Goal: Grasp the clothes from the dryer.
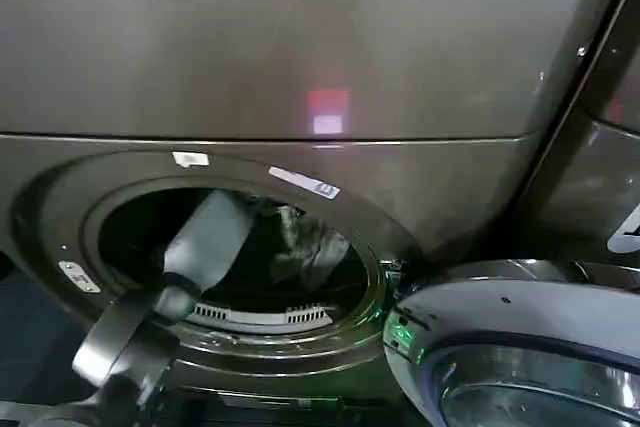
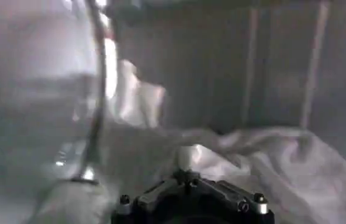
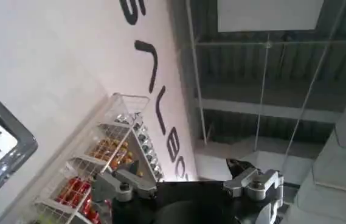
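The dryer (image 1: 300,47) is a dark bronze-grey machine with its round porthole (image 1: 235,252) open. My left arm (image 1: 205,237) reaches through the porthole into the drum. Pale, wrinkled clothes (image 1: 312,250) lie inside. In the left wrist view the clothes (image 2: 282,158) spread over the drum floor, and my left gripper (image 2: 188,170) is shut on a raised fold of that fabric (image 2: 191,155). My right gripper (image 3: 173,173) is away from the dryer. It points up at a wall and ceiling, open, with nothing between its fingers.
A round glass door with a silver rim (image 1: 520,347) stands at the lower right, close to the porthole. The drum's ribbed back wall (image 2: 252,61) rises behind the clothes. A white wire rack of small goods (image 3: 100,164) hangs on the lettered wall.
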`<state>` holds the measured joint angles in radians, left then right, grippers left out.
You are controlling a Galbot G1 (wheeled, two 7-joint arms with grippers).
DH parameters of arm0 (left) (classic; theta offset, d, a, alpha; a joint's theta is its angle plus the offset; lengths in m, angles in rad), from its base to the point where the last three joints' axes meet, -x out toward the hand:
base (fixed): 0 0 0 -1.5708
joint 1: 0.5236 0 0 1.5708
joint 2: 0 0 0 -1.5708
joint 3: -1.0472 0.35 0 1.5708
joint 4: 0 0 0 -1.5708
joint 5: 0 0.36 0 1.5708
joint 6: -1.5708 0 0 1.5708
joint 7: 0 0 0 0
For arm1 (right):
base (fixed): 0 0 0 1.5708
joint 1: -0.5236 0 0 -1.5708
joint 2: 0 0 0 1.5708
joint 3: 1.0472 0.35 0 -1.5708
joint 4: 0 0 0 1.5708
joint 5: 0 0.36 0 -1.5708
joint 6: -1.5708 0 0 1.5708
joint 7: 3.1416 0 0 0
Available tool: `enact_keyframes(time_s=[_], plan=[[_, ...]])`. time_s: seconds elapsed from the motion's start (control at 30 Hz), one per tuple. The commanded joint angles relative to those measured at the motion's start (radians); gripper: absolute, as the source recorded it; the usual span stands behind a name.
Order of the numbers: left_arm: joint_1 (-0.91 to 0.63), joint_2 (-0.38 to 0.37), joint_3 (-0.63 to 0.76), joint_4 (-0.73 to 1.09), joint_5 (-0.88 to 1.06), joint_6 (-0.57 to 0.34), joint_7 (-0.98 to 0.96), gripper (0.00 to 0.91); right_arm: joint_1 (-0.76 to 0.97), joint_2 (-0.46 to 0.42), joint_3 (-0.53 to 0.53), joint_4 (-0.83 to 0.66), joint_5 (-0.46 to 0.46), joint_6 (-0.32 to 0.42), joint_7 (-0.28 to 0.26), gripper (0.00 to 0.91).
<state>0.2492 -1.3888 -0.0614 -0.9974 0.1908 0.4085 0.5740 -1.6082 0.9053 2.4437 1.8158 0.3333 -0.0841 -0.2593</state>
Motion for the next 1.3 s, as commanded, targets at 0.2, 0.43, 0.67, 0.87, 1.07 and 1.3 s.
enact_keyframes(time_s=[0.2,0.43,0.67,0.87,1.07,1.3], plan=[[0.396,-0.045,-0.222,-0.488,-0.33,0.026,-0.6,0.0,-0.017,-0.003,0.039,-0.02,-0.002,0.006,0.007,0.907],[0.581,-0.084,-0.304,-0.675,-0.347,-0.102,-0.674,0.0,-0.026,-0.009,0.066,-0.032,-0.003,0.003,0.024,0.907],[0.735,-0.139,-0.343,-0.856,-0.309,-0.134,-0.695,0.0,-0.027,-0.01,0.078,-0.024,-0.002,-0.008,0.036,0.907],[0.873,-0.188,-0.368,-1.02,-0.25,-0.13,-0.662,0.0,-0.023,-0.009,0.087,-0.027,-0.001,-0.008,0.037,0.907],[0.951,-0.207,-0.377,-1.103,-0.193,-0.117,-0.634,0.0,-0.013,-0.005,0.082,-0.024,0.0,-0.012,0.03,0.907],[0.985,-0.196,-0.381,-1.124,-0.184,-0.105,-0.59,0.0,-0.009,-0.007,0.079,-0.029,-0.002,-0.012,0.025,0.907]])
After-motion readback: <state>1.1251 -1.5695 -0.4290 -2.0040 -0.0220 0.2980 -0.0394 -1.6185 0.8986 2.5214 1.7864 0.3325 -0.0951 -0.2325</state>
